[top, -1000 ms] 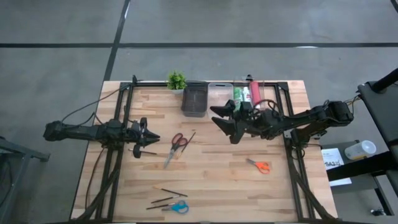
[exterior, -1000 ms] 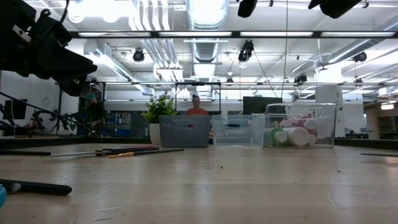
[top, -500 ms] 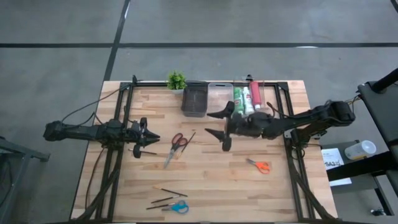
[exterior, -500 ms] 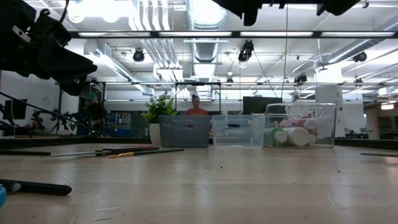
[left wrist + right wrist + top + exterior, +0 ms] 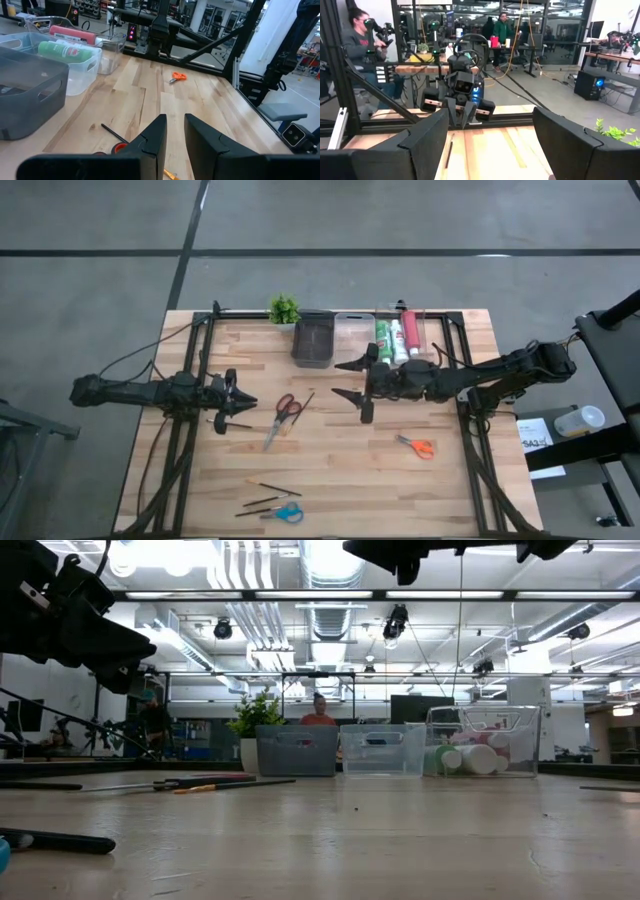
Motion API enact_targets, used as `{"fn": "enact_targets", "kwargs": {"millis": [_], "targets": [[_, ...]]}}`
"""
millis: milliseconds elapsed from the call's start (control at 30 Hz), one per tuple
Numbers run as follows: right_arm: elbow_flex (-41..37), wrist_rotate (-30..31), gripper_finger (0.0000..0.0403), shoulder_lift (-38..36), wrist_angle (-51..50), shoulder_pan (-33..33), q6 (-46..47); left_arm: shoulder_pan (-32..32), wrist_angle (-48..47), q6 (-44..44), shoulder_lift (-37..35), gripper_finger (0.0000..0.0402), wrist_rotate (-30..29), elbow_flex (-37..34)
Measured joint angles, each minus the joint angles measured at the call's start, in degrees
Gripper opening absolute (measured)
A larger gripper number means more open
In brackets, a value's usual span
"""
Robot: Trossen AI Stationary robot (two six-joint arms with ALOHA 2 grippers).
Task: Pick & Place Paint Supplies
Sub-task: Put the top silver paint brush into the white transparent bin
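My right gripper hangs open above the table's middle, level, pointing toward the left edge, with nothing between its fingers. My left gripper waits at the left, fingers a little apart and empty. Red-handled scissors and a thin brush lie flat between the two grippers. Orange scissors lie at the right. Blue scissors and three brushes lie near the front edge. Green, white and red tubes lie in a clear bin.
A dark grey bin and a second clear bin stand in a row with the tube bin at the far edge. A small potted plant stands left of them. People show in the room beyond the table.
My right gripper has rolled about its own axis and tipped up to level, sinking a little; its fingers now show one toward the far edge and one toward the near edge. It has stayed open. The tubes in the bin, partly covered by the arm before, now show.
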Motion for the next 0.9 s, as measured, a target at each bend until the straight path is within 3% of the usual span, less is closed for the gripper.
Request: {"fn": "enact_targets", "kwargs": {"millis": [267, 400, 633, 767, 900], "targets": [[0.00, 0.00, 0.0288, 0.00, -0.06, 0.00, 0.09, 0.00, 0.00, -0.02, 0.00, 0.0077, 0.00, 0.00], [0.00, 0.01, 0.0288, 0.00, -0.06, 0.00, 0.13, 0.00, 0.00, -5.96, -0.02, 0.0077, 0.01, 0.04], [0.00, 0.02, 0.0288, 0.00, -0.04, 0.00, 0.14, -0.04, -22.39, -16.76, 2.42, 0.0077, 1.11, 8.63], [0.00, 0.02, 0.0288, 0.00, -0.06, 0.00, 0.01, -0.04, -24.87, -17.79, 6.78, 0.0077, 1.81, 11.43], [0.00, 0.02, 0.0288, 0.02, -0.06, 0.00, 0.02, -0.24, -25.86, -17.62, 12.85, 0.0077, 7.25, 14.36]]}}
